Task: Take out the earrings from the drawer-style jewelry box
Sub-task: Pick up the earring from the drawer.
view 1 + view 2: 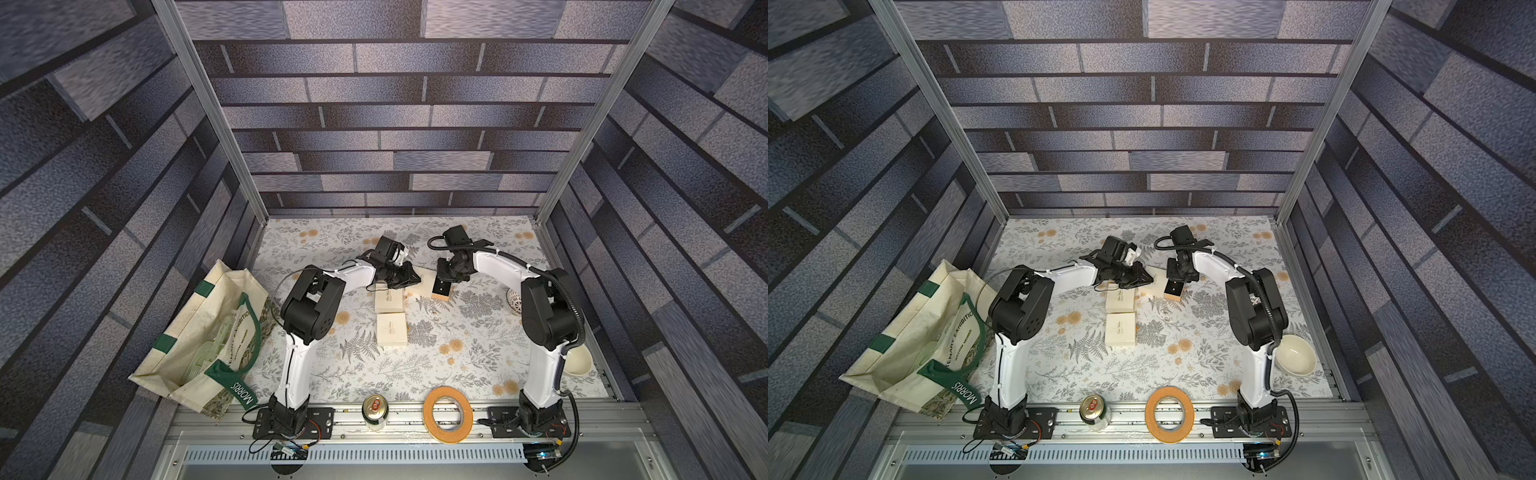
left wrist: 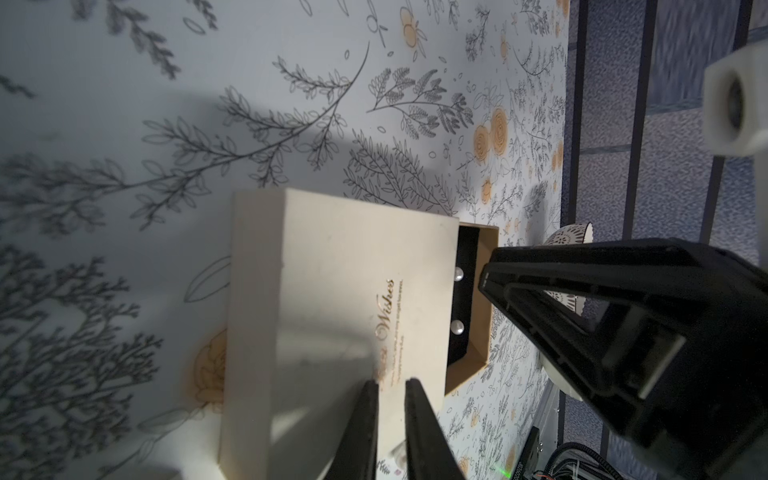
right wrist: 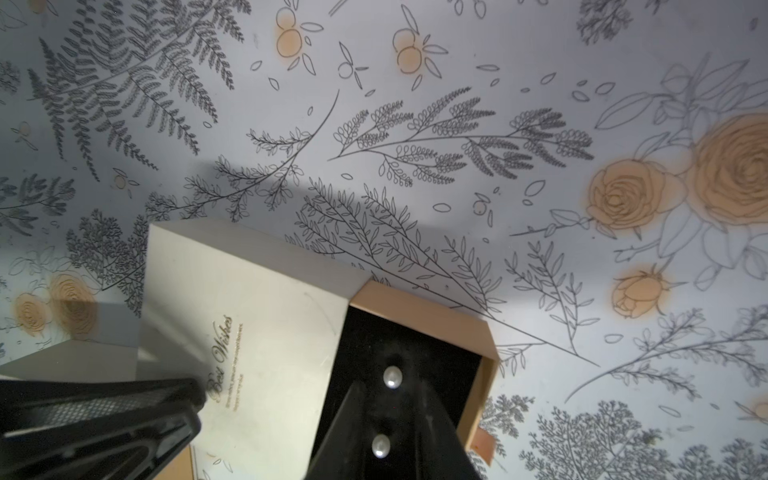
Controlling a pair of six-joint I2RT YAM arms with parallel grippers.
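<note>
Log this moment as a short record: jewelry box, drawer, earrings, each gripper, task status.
box: cream sleeve flat on the floral table
drawer: slid partly out, black insert showing
earrings: two pearl studs seated in the insert
left gripper: narrowly open, tips at the sleeve's top, holding nothing
right gripper: slightly open over the drawer, not closed on a stud
status: earrings not yet out

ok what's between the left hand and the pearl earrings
The cream box sleeve, its top printed with gold lettering, lies between the left hand and the pearl earrings in the open drawer; the left wrist view shows it.
</note>
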